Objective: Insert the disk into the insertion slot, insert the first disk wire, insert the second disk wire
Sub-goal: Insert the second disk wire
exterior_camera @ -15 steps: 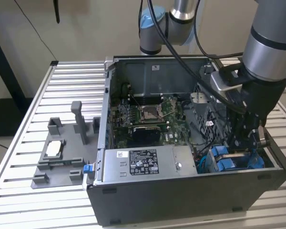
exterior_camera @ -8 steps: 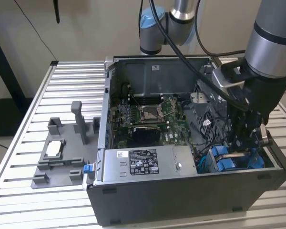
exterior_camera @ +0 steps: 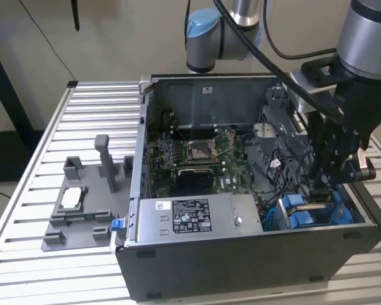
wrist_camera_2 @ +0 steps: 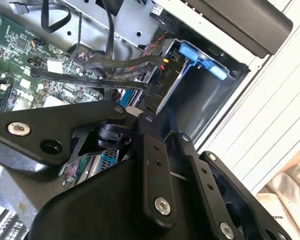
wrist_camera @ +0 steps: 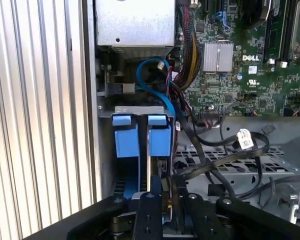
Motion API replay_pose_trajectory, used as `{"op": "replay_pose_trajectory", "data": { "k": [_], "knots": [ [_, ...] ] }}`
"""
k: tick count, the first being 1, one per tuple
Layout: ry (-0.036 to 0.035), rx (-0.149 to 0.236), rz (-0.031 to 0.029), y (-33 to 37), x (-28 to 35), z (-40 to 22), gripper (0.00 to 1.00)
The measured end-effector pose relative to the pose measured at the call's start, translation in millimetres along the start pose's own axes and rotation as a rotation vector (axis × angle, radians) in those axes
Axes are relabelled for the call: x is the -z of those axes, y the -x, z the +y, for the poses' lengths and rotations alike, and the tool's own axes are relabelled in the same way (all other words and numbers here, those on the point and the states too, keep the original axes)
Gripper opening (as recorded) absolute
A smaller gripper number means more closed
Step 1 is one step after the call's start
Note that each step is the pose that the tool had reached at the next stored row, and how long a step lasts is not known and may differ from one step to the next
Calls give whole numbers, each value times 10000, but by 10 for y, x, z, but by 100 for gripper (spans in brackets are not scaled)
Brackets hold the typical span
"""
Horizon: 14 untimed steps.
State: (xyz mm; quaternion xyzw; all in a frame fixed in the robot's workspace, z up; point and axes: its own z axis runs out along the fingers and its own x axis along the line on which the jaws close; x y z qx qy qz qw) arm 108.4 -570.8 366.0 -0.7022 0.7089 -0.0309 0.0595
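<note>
In the exterior view my gripper (exterior_camera: 324, 184) reaches down into the open computer case, over the dark drive cage (exterior_camera: 286, 162) at that view's right. The disk's blue carrier (wrist_camera: 140, 136) sits in the insertion slot (wrist_camera: 140, 111); its silver body is mostly hidden. In the second wrist view the fingers (wrist_camera_2: 152, 150) stand a little apart at the tip, clear of the black connector (wrist_camera_2: 153, 91) of a flat black disk wire (wrist_camera_2: 90, 79). The connector hangs just beside the blue carrier (wrist_camera_2: 200, 56) and the cage wall. My gripper (wrist_camera: 167, 195) stands behind the carrier's tabs.
The green motherboard (exterior_camera: 203, 152) and silver power supply (exterior_camera: 197, 216) fill the case's middle and front. Loose black cables (wrist_camera: 225, 155) loop beside the cage. A grey fixture (exterior_camera: 82, 203) stands on the slatted table (exterior_camera: 63, 127) at the exterior view's left. The case walls close in around the cage.
</note>
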Motion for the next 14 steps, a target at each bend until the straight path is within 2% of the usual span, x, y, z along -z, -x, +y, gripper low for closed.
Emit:
{"op": "replay_pose_trajectory", "data": {
  "k": [4, 6, 14],
  "knots": [
    [-1, -8, 1, 5, 115, -15, 24],
    [-2, -8, -1, 6, 152, -20, 24],
    [-3, -8, 1, 7, 162, -21, 24]
  ]
}}
